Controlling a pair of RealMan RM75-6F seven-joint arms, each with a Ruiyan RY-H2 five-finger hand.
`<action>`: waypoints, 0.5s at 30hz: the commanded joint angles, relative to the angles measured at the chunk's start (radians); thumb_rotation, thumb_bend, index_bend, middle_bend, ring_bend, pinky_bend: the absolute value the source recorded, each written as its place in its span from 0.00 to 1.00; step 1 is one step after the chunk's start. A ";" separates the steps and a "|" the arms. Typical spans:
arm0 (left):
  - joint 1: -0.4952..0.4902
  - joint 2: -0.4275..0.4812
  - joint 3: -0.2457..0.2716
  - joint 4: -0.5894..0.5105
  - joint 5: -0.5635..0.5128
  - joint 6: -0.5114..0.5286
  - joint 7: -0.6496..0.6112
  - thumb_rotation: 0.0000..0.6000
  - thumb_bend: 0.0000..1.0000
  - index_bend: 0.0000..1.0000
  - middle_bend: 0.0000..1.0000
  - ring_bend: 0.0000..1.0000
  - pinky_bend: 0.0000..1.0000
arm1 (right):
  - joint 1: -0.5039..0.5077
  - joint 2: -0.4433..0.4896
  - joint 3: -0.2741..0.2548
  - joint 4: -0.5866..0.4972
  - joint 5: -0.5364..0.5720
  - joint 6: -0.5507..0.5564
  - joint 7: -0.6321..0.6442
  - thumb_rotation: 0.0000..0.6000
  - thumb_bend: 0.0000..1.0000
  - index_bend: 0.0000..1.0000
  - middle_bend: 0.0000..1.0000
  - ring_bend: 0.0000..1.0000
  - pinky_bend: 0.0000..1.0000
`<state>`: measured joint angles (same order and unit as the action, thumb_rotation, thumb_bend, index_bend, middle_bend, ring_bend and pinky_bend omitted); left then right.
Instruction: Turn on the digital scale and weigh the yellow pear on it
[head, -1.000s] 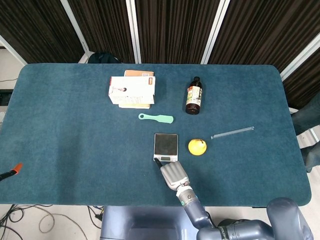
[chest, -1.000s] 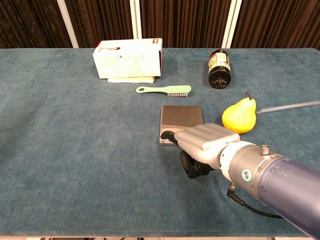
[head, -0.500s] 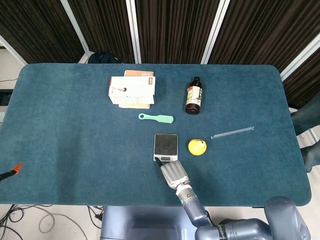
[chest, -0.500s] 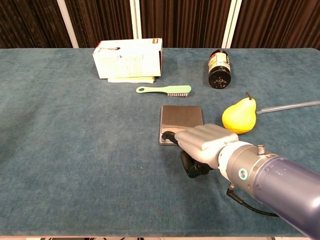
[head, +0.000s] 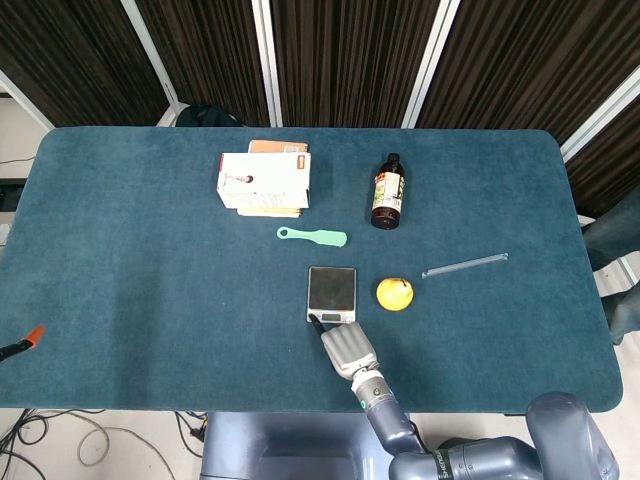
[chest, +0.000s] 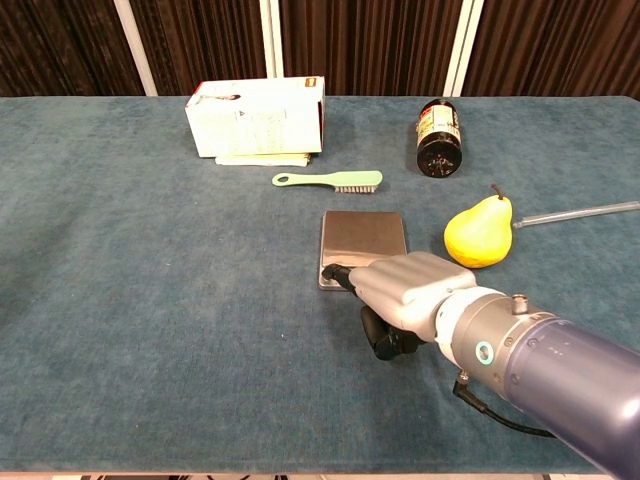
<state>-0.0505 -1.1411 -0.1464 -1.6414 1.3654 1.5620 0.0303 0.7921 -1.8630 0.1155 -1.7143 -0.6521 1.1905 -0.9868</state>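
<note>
From the head view, the right hand (head: 346, 347) reaches over the near edge of the blue table (head: 130, 260), one dark fingertip touching the near left corner of the digital scale (head: 331, 293), while the yellow pear (head: 394, 293) sits on the cloth just right of the scale, not on it. In the chest view, the right hand (chest: 408, 292) holds nothing, one finger extended onto the scale's (chest: 362, 243) front edge and the rest curled under, with the pear (chest: 479, 233) standing beside the scale's right side; the left hand's tip shows only at the head view's left edge.

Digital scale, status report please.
Right hand fingertip at the silver digital scale's front edge, holding nothing. Left hand's tip just in view at the head view's left edge. Yellow pear on the cloth beside the scale. Platform bare.
</note>
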 joint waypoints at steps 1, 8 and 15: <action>0.000 0.000 0.000 0.000 0.000 0.001 0.001 1.00 0.09 0.02 0.02 0.00 0.03 | 0.001 -0.001 -0.002 0.003 0.001 0.001 0.001 1.00 1.00 0.00 0.84 0.91 0.80; 0.001 0.000 -0.001 0.000 -0.001 0.001 0.001 1.00 0.09 0.02 0.02 0.00 0.03 | 0.001 -0.003 -0.010 0.007 0.002 0.002 0.004 1.00 1.00 0.00 0.84 0.91 0.80; 0.000 0.001 -0.001 -0.003 -0.003 0.000 0.001 1.00 0.09 0.02 0.02 0.00 0.03 | -0.001 -0.007 -0.023 0.013 0.001 0.003 0.008 1.00 1.00 0.00 0.84 0.91 0.80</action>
<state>-0.0500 -1.1406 -0.1472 -1.6440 1.3626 1.5616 0.0316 0.7911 -1.8702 0.0926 -1.7017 -0.6512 1.1934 -0.9789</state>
